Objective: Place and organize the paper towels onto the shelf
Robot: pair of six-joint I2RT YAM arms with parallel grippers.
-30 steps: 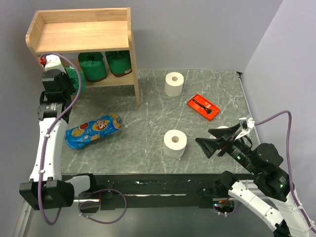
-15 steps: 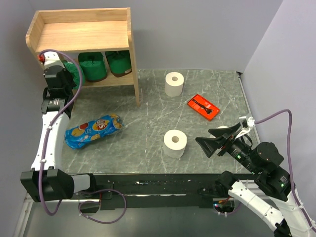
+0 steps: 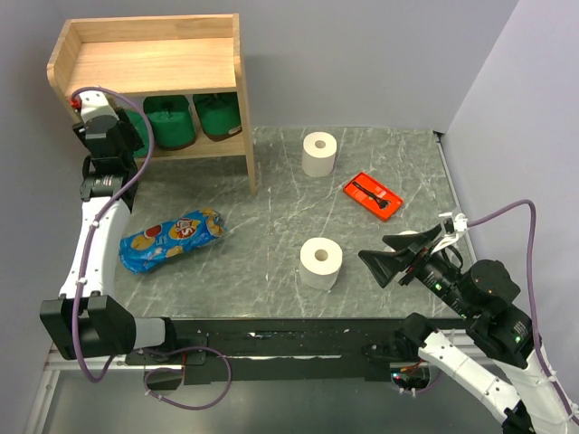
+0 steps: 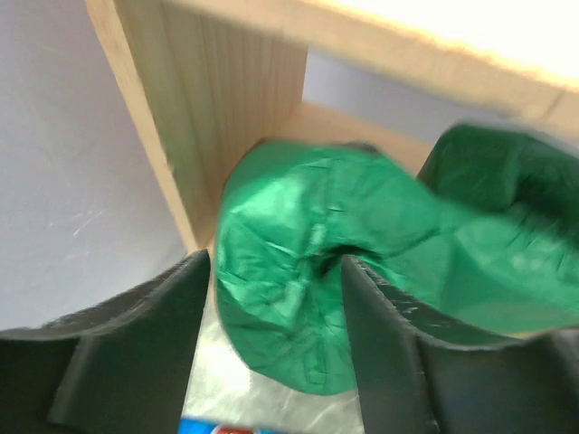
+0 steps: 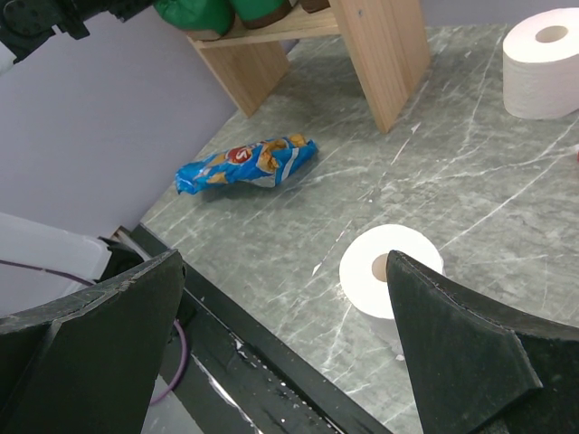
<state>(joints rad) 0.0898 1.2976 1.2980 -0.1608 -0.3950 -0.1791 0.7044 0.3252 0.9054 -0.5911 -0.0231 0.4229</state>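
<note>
Since a second ago my left gripper (image 4: 271, 298) has pushed farther in under the shelf (image 3: 242, 99). Its fingers are opening in front of a green roll (image 4: 298, 226) at the left end of the lower tier, just beside the side panel. Two more green rolls (image 3: 170, 122) stand next to it. My right gripper (image 3: 374, 253) hangs spread wide over the table (image 3: 271, 208), near a white roll (image 3: 320, 262). A second white roll (image 3: 319, 154) stands farther back.
</note>
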